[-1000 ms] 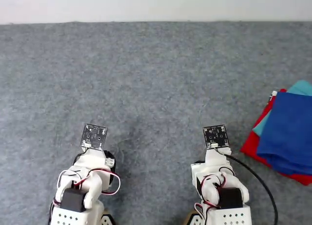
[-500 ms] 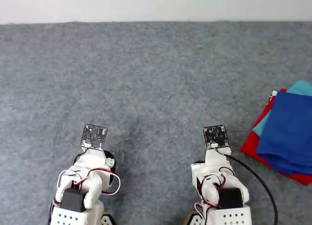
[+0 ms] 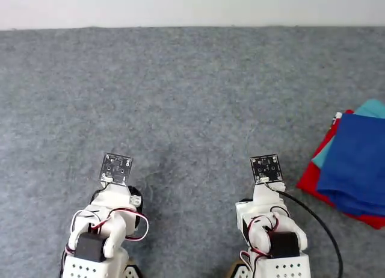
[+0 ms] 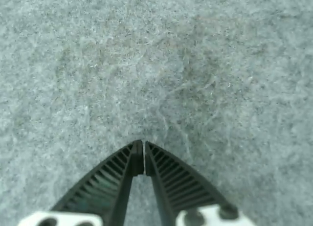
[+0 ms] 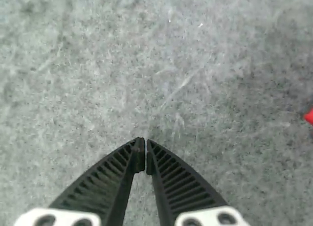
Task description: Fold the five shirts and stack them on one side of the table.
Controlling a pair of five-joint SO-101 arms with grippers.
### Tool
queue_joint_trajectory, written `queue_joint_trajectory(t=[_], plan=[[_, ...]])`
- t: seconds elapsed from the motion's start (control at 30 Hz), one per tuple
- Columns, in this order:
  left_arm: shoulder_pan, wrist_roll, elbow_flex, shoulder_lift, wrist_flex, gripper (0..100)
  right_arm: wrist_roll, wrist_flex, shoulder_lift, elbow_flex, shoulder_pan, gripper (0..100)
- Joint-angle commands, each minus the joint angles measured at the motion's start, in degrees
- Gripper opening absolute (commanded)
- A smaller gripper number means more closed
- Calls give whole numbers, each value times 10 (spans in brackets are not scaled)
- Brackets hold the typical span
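A stack of folded shirts (image 3: 355,166) lies at the table's right edge: a dark blue one on top, a teal one (image 3: 371,109) under it, a red one (image 3: 313,179) at the bottom. A sliver of the red shirt (image 5: 308,117) appears in the right wrist view. Both arms are tucked back at the near edge. My left gripper (image 4: 144,144) is shut with nothing in it, just above bare grey felt. My right gripper (image 5: 145,140) is likewise shut on nothing over the felt, well to the left of the stack.
Grey felt cloth (image 3: 192,97) covers the whole table. A black cable (image 3: 313,221) runs from the right arm toward the near edge. A white wall strip borders the far edge.
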Motion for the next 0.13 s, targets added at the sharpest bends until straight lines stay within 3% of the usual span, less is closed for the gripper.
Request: queue_joint_trajectory(t=[0.0,0.1], plan=[[-4,4,-3,-5,2,14,5,2,-7,7,0,9],[-4,4,-3,-5,2,14,5,2,-7,7,0,9]])
